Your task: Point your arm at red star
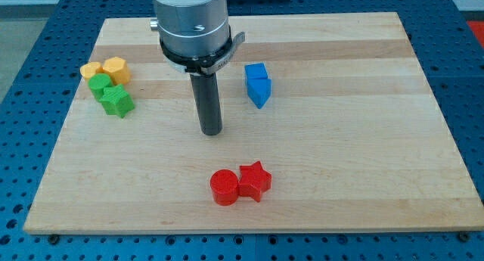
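**Asker:** Fingers first, please: are they released, clenched, or grasping something?

**Describer:** No fingers exist on this arm, so nothing is released, clenched or grasping. It ends in a straight dark rod hanging from a grey metal cylinder. I call the rod's lower end my tip (211,131). It rests on bare wood near the middle of the wooden board (363,193), touching no block.

**Asker:** Where is the red star?

**Describer:** The red star (255,181) lies toward the view's bottom, slightly right of centre. A red cylinder (224,187) sits against its left side, the two touching. Both lie below my tip and a little to its right, with a stretch of bare wood between.

**Asker:** What else is on the board?

**Describer:** Two blue blocks (258,84) sit pressed together to the right of the rod, toward the view's top. At the view's left is a tight cluster: two yellow blocks (106,69) above, then a green block (99,84) and a green star (118,101) below them. All are well apart from my tip.

**Asker:** How far along is the job?

**Describer:** My judgement is that it is partly done at best. The tip is nearer the star than the green or yellow blocks, yet a clear gap remains. What seems left is a slide toward the view's bottom and slightly right, stopping just beside the star, without nudging the red cylinder.
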